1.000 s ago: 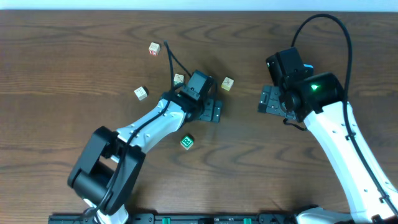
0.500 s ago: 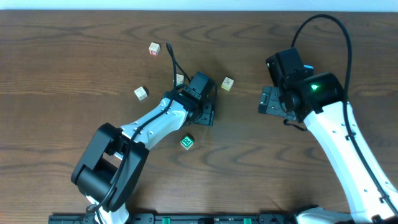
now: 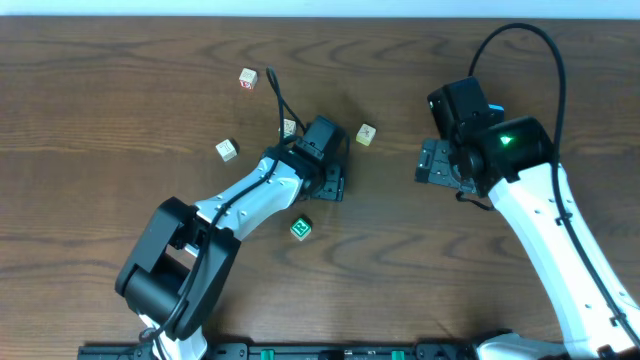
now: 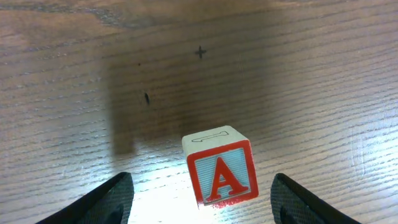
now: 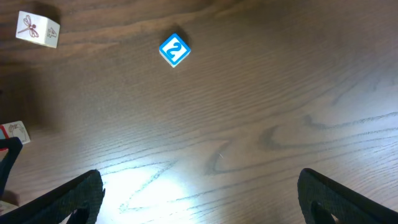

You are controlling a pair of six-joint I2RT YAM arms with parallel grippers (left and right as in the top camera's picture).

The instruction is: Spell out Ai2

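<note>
In the left wrist view a wooden block with a red letter A [image 4: 219,165] stands on the table between the open fingers of my left gripper [image 4: 202,202], touching neither. In the overhead view my left gripper [image 3: 329,184] covers that block. In the right wrist view a block with a blue 2 [image 5: 173,50] lies well ahead of my right gripper [image 5: 205,199], which is open and empty. In the overhead view my right gripper [image 3: 437,162] is over bare table at the right. A green block [image 3: 301,228] lies just below the left gripper.
Light blocks [image 3: 288,127] lie at the back left [image 3: 247,78], the left [image 3: 227,149], behind the left arm and between the arms [image 3: 366,134]. The right wrist view shows a dragonfly block [image 5: 37,29] and a block edge at the left [image 5: 13,132].
My left gripper has come down slightly over the A block and partly closed. The right arm has not moved.
</note>
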